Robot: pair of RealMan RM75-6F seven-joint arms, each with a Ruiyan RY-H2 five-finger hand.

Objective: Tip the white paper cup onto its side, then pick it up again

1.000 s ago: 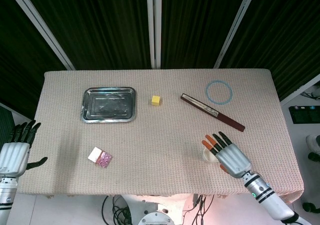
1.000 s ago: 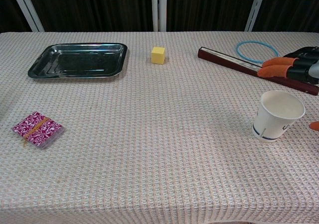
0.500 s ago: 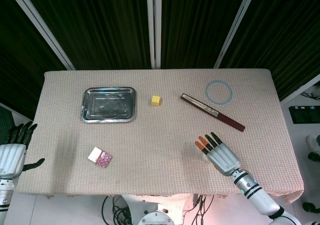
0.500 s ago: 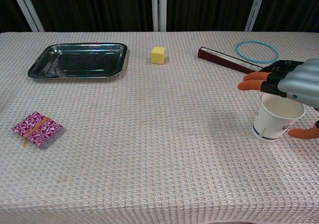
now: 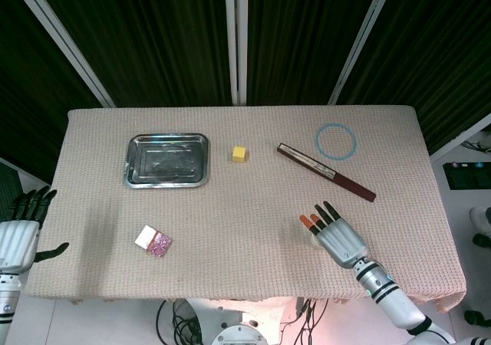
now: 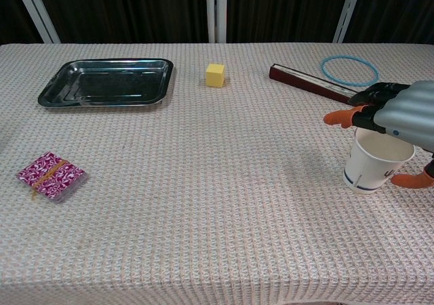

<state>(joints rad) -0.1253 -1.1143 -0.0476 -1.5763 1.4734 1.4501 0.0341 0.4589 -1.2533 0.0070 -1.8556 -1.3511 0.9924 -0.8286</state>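
Observation:
The white paper cup (image 6: 376,161) stands upright near the table's right front, its mouth open upward. My right hand (image 6: 397,112) hovers just over its rim, fingers stretched out to the left and apart, thumb low beside the cup's right wall. Whether it touches the cup I cannot tell. In the head view the right hand (image 5: 337,238) covers nearly all of the cup (image 5: 314,240). My left hand (image 5: 21,234) hangs off the table's left edge with fingers spread and nothing in it.
A metal tray (image 6: 105,81) lies at the back left, a yellow cube (image 6: 215,74) at the back middle. A dark red bar (image 6: 308,83) and a blue ring (image 6: 348,68) lie behind the cup. A pink patterned packet (image 6: 50,175) sits front left.
My right hand has moved left and come over the cup's rim, then settled slightly lower. The cup has stayed upright in place. The left hand has drifted a little outward.

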